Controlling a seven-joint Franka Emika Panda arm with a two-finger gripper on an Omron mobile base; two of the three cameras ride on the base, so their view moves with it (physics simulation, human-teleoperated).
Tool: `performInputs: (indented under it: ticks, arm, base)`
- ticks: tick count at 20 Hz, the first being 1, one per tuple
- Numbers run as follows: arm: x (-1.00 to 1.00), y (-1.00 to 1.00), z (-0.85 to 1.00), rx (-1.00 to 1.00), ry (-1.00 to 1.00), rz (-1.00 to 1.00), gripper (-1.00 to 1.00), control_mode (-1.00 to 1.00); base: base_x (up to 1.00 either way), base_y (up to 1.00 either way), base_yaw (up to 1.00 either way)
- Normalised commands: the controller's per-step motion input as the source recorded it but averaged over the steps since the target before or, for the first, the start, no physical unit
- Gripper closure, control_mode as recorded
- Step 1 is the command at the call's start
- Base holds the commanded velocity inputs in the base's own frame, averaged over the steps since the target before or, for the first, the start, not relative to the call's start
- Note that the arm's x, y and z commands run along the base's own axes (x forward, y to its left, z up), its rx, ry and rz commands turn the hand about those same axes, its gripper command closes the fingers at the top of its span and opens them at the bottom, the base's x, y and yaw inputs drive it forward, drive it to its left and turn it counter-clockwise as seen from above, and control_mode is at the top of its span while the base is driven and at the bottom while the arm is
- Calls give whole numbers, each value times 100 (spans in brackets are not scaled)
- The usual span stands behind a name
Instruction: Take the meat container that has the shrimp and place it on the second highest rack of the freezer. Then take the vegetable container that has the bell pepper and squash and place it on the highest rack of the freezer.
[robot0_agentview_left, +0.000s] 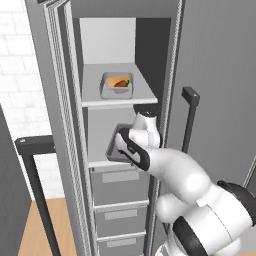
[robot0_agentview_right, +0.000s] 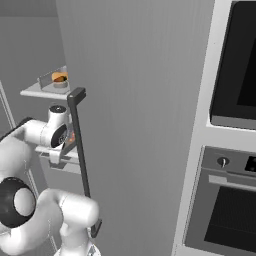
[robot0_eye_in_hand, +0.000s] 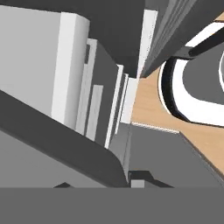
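Observation:
The freezer (robot0_agentview_left: 55, 125) stands open. On its highest rack (robot0_agentview_left: 95, 96) sits the vegetable container (robot0_agentview_left: 117, 85) with the tan squash (robot0_agentview_left: 114, 81) and the red bell pepper (robot0_agentview_left: 122, 84). One shelf down, on the second highest rack (robot0_agentview_left: 100, 163), lies the grey meat container (robot0_agentview_left: 113, 150). My gripper (robot0_agentview_left: 124, 146) is at its near rim, shut on it. In the hand view the container's dark rim (robot0_eye_in_hand: 65, 144) runs between my fingertips (robot0_eye_in_hand: 139, 180). A small orange-red bit, the shrimp (robot0_agentview_right: 73, 136), peeks out beside my hand (robot0_agentview_right: 57, 134).
Grey drawers (robot0_agentview_left: 120, 182) fill the freezer below the racks. The open door's dark bar handle (robot0_agentview_left: 35, 175) stands at the left, and another bar handle (robot0_agentview_left: 189, 120) close to my arm on the right. A built-in oven (robot0_agentview_right: 225, 220) is further right. Wood floor (robot0_agentview_left: 37, 230) lies below.

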Motion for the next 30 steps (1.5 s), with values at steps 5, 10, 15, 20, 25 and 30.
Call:
performInputs:
  ticks: [5,10,15,20,25,30]
  arm:
    - [100,40,-17,0,0,-2,100,-100]
    - [94,21,-17,0,0,0,100,-100]
    - [75,9,-25,0,0,0,-100,-100]
    - [-23,0,0,0,-2,-1,-100,-100]
    - [-99,-1,9,0,-15,0,-100,-100]
    - [-100,-13,52,0,-18,0,-100,-100]
  base:
    - [0,0,0]
    - [0,0,0]
    - [0,0,0]
    - [0,0,0]
    - [0,0,0]
    - [0,0,0]
